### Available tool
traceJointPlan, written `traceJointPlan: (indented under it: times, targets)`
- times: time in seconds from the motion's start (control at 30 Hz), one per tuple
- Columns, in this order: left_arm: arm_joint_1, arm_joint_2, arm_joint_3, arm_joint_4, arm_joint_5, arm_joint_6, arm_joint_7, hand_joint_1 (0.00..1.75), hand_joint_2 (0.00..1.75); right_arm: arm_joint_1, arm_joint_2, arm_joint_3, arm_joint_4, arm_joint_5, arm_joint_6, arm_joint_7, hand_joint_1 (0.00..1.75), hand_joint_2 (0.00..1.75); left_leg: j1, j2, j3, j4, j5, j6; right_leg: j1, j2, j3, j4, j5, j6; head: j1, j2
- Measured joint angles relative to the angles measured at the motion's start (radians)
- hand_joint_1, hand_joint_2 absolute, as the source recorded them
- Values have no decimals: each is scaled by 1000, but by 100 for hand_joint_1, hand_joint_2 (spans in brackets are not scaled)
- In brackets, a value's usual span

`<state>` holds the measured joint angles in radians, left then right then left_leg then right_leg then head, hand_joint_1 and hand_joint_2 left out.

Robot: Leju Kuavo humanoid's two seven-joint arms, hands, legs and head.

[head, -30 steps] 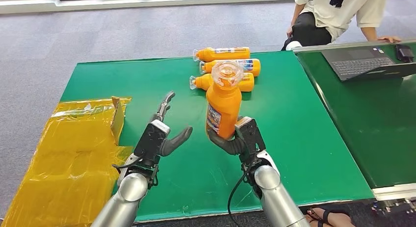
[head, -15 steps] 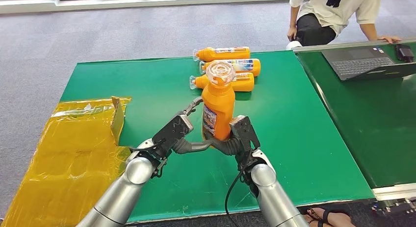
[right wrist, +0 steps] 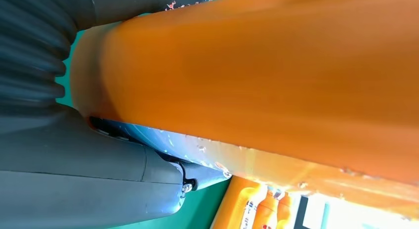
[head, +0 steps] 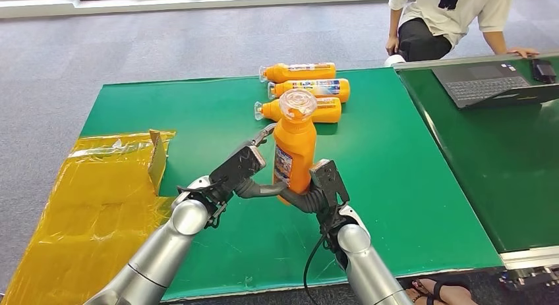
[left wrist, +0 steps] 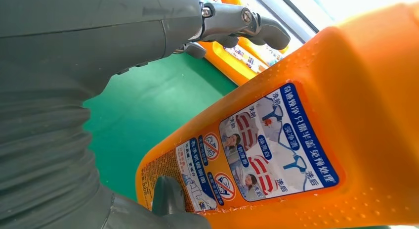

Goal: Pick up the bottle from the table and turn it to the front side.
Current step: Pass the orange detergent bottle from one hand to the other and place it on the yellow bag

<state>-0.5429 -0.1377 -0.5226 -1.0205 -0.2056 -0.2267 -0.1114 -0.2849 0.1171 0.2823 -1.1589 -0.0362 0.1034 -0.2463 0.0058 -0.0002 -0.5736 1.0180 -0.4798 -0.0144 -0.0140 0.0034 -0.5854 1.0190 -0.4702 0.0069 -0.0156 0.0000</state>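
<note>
The orange detergent bottle (head: 294,149) stands upright above the green bench (head: 395,166), its clear round cap (head: 297,103) toward the top, held between my two hands over the near middle of the bench. My right hand (head: 315,190) grips its lower body from the right and underneath, the thumb curling across the base. My left hand (head: 245,170) comes in from the left; its thumb reaches under the bottle's base and touches it low on the side, while its darker fingers (left wrist: 257,27) are stretched out past the bottle, apart from it. So the left hand is spread, touching but not clasped round the bottle. In the left wrist view the bottle's blue-bordered label (left wrist: 269,142) with small pictures and warning signs faces my left hand, the thumb tip (left wrist: 168,194) lying at its edge.

Farther off on the bench, three more orange bottles (head: 306,89) lie on their sides, close together, caps pointing left. At the bench's left end sits a cardboard box covered with shiny yellow tape with a small cardboard piece (head: 157,157) standing in it. To the right, a second green bench (head: 501,153) carries an open laptop (head: 491,83), and a person (head: 455,18) sits behind it, a hand on its edge.
</note>
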Motion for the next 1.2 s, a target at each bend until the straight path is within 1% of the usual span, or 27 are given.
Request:
traceJointPlan:
  times: [0.87,0.9,0.97,1.03,1.1,1.2]
  targets:
    - [-2,0,0,11,3,-2,-2,0,175,1,0,0,1,1,3,1,175,175,0,0,0,0,0,0,0,0,0,0,0,0,0,0]
    - [-3,0,-1,11,15,-15,-1,0,175,0,0,0,1,5,13,4,175,175,0,0,0,0,0,0,0,0,0,0,0,0,0,0]
    - [-15,-11,-3,17,89,-89,18,0,175,-11,2,5,22,32,56,-5,175,175,0,0,-1,0,0,0,0,0,0,0,0,0,0,0]
    - [-45,-37,-8,30,187,-168,59,0,175,-39,13,16,84,65,87,-50,175,175,0,0,-2,0,1,0,0,-1,0,0,1,0,0,0]
    - [-76,-56,-12,44,237,-187,90,0,175,-71,29,25,153,78,85,-99,175,175,0,0,-1,0,1,0,0,0,-1,0,1,0,0,0]
    - [-97,-61,-15,63,258,-186,101,0,175,-104,38,27,219,81,84,-127,175,175,0,1,0,0,2,0,0,1,-1,0,2,0,0,0]
